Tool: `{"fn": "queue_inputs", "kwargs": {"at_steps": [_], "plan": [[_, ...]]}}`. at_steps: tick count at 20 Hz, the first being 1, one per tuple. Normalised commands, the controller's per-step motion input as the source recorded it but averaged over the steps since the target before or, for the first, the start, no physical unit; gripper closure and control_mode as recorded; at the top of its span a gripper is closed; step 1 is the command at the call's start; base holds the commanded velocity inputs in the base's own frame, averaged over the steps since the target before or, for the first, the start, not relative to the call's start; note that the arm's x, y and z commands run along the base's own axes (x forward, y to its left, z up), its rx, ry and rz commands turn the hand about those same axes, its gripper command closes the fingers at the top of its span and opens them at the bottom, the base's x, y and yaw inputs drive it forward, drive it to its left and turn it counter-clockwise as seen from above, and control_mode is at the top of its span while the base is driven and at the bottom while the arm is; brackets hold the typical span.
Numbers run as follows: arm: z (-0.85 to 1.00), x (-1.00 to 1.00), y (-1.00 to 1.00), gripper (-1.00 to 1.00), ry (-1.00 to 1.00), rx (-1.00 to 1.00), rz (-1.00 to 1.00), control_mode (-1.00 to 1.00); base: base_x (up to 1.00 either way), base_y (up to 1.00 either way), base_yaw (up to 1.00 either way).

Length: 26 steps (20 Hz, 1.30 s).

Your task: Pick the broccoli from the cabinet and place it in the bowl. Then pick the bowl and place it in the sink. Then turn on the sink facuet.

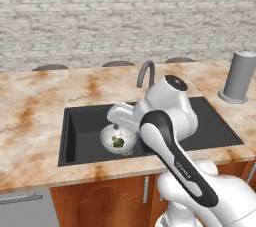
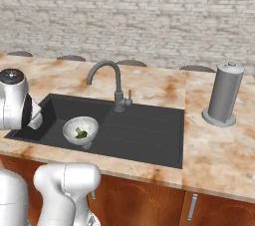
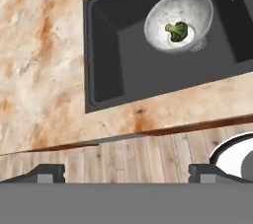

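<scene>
Our hand [image 3: 126, 172] is hanging open and holding nothing, its fingertips [image 3: 47, 172] spread wide above the worktop's [image 3: 44, 75] front edge. We are seeing the bowl [image 2: 79, 130] sitting in the sink [image 2: 144, 135], over the drain, with the broccoli [image 3: 178, 31] lying inside it. We are seeing the faucet [image 2: 112, 83] standing behind the basin.

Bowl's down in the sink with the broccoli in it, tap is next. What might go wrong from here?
1. The sink facuet stands behind the bowl; a low reach across the sink might knock the bowl and spill the broccoli.
2. The open claw hangs over the front counter edge, far from the tap, so a wide swing is needed.
3. The small lever by the tap base looks easy to miss.
</scene>
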Motion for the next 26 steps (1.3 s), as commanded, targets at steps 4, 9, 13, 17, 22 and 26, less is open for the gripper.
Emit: {"fn": "queue_inputs", "kwargs": {"at_steps": [4, 9, 13, 17, 22, 26], "plan": [[0.02, -0.30, -0.31, -1.00, 0.00, 0.24, -0.10, -1.00, 0.00, 0.00, 0.00], [0.53, -0.54, -0.56, -1.00, 0.00, 0.65, -0.42, -1.00, 0.00, 0.00, 0.00], [0.59, -0.16, -0.49, -1.00, 0.03, 0.56, -0.53, -1.00, 0.00, 0.00, 0.00], [0.36, 0.00, -0.56, -1.00, 0.13, 0.56, -0.48, -1.00, 0.00, 0.00, 0.00], [-0.19, 0.05, -0.87, -1.00, 0.22, 0.53, -0.36, -1.00, 0.00, 0.00, 0.00], [-0.46, 0.09, -1.00, -1.00, 0.13, 0.61, -0.20, -1.00, 0.00, 0.00, 0.00]]}}
